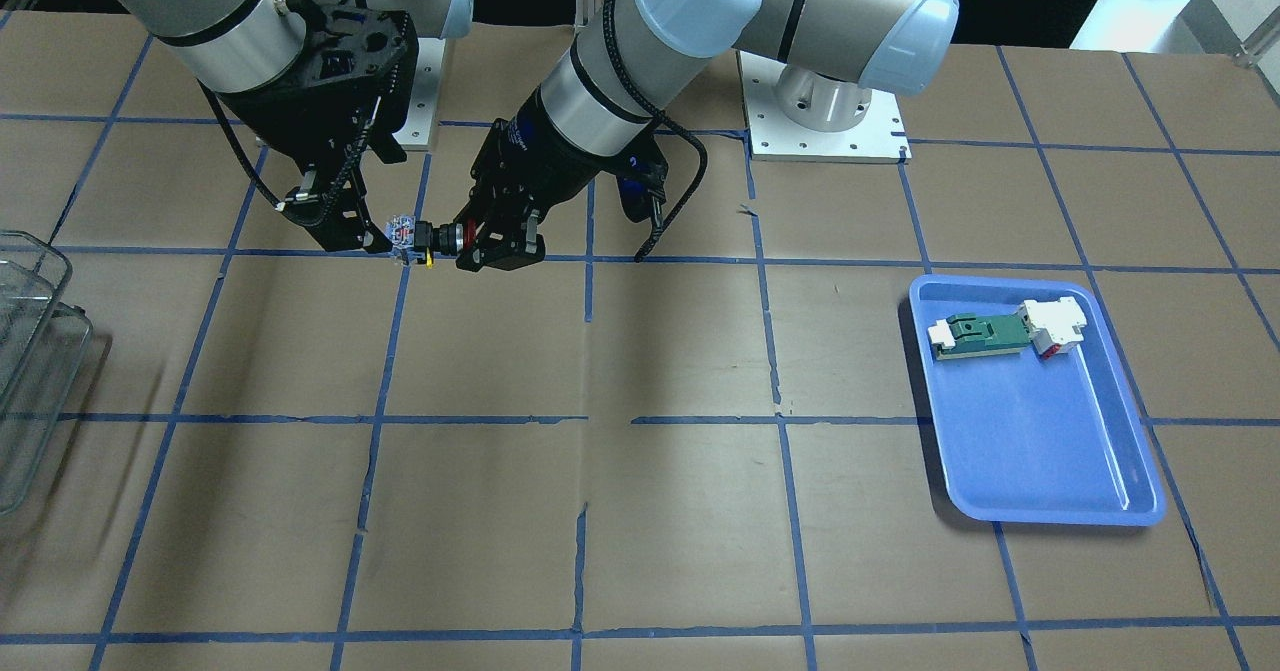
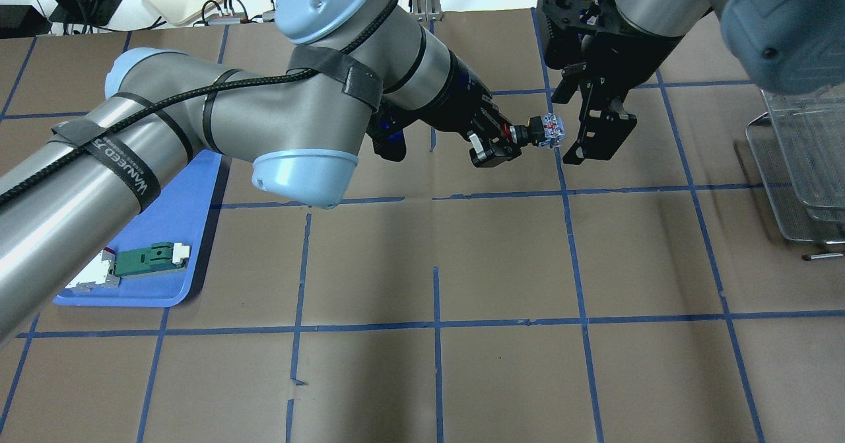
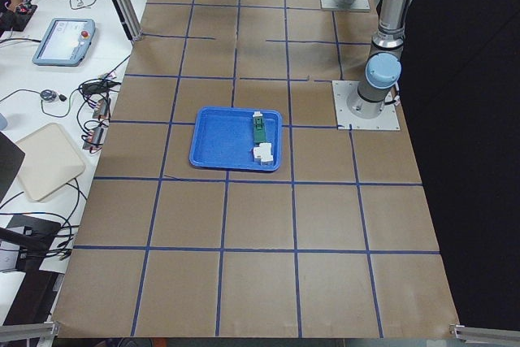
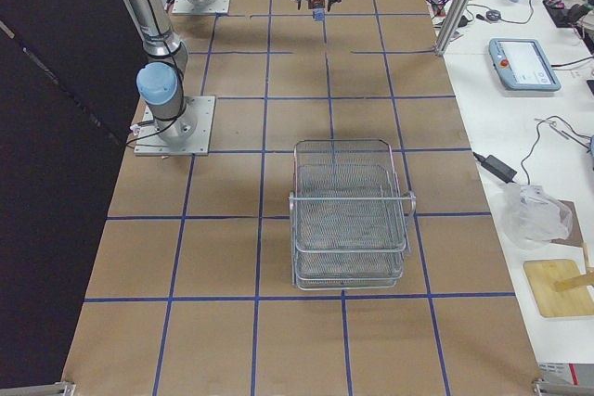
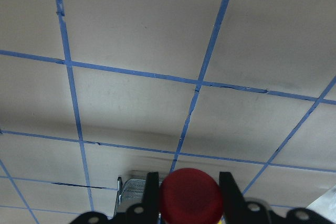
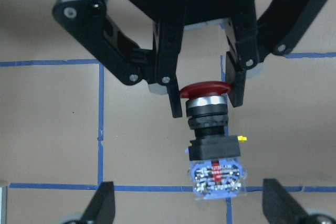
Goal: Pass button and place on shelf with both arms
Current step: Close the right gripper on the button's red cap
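Observation:
The button (image 1: 420, 236) hangs in the air between the two grippers, above the table's far middle. My left gripper (image 1: 480, 241) is shut on its red head, which shows between the fingers in the left wrist view (image 5: 190, 195). In the right wrist view the button (image 6: 212, 129) points its blue-and-white block at the camera. My right gripper (image 6: 190, 203) is open, its fingers wide on either side of that block and not touching it. It also shows in the overhead view (image 2: 569, 149), right beside the button (image 2: 542, 131). The wire shelf (image 4: 348, 220) stands on the table on my right (image 2: 799, 159).
A blue tray (image 1: 1040, 451) on my left side holds a green-and-white flat part (image 1: 985, 331) and a white blocky part (image 1: 1055, 326). Brown paper with blue tape lines covers the table. Operator gear lies on side benches beyond the table's far edge.

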### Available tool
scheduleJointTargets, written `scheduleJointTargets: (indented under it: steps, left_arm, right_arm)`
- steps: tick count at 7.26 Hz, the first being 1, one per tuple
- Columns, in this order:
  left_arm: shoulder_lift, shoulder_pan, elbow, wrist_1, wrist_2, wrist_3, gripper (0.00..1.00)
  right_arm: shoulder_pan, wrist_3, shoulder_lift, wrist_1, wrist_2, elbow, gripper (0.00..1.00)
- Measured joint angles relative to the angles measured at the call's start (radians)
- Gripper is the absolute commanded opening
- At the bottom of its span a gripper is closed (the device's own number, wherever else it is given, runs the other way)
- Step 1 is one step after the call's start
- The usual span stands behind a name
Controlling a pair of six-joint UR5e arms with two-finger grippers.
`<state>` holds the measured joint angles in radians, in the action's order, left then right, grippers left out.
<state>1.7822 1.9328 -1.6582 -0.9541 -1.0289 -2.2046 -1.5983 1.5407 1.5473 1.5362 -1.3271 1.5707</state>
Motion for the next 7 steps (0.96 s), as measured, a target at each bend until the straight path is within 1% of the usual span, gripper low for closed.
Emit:
scheduleJointTargets:
  steps: [5,6,7]
  left_arm:
    - [-0.005,0.002,-0.001,0.002,0.001,-0.003,0.00]
    - [-0.005,0.002,-0.004,0.002,0.000,-0.003,0.00]
    - [-0.007,0.002,-0.007,0.002,0.000,-0.003,0.00]
  right_arm:
    - [-0.015,-0.023,-0.017,0.049,-0.003,0.022,1.00]
    - [-0.014,-0.022,-0.017,0.051,-0.003,0.029,0.87]
    - [-0.014,-0.019,-0.017,0.058,-0.002,0.036,0.53]
